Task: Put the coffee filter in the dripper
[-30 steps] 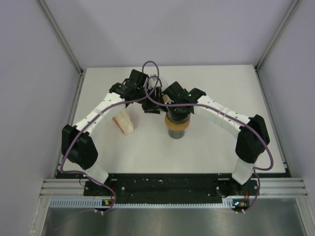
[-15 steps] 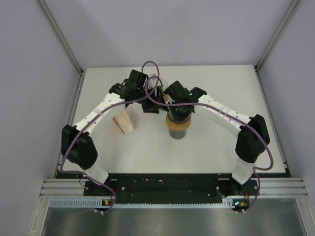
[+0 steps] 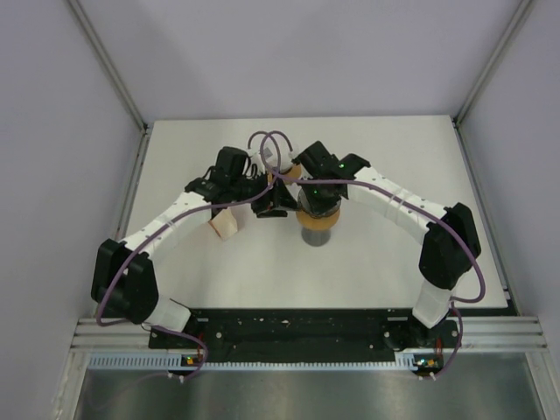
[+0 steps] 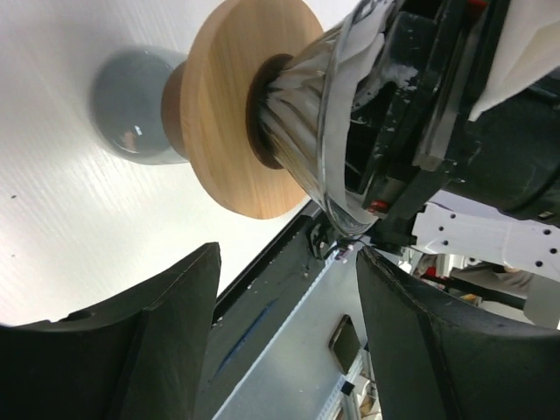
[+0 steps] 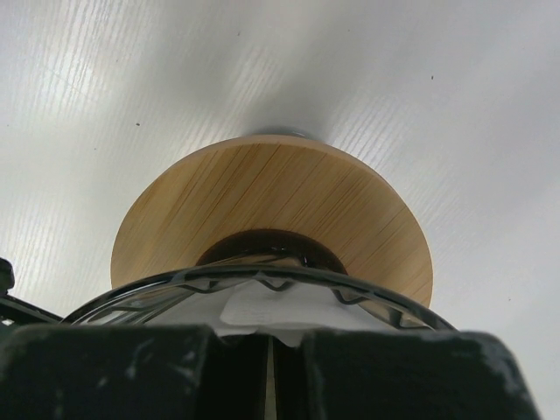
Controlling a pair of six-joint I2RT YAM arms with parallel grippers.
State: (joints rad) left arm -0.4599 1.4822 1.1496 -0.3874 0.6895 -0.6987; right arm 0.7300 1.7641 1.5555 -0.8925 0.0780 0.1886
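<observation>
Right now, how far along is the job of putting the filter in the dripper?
Done: the filter sits inside the glass cone of the dripper. In hand: the right gripper appears shut on the filter from above. Left to do: let go and lift away. The left gripper is open and empty beside the dripper.

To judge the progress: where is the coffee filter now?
In the right wrist view, the coffee filter lies in the glass dripper mid-table, pinched by the right gripper.
</observation>
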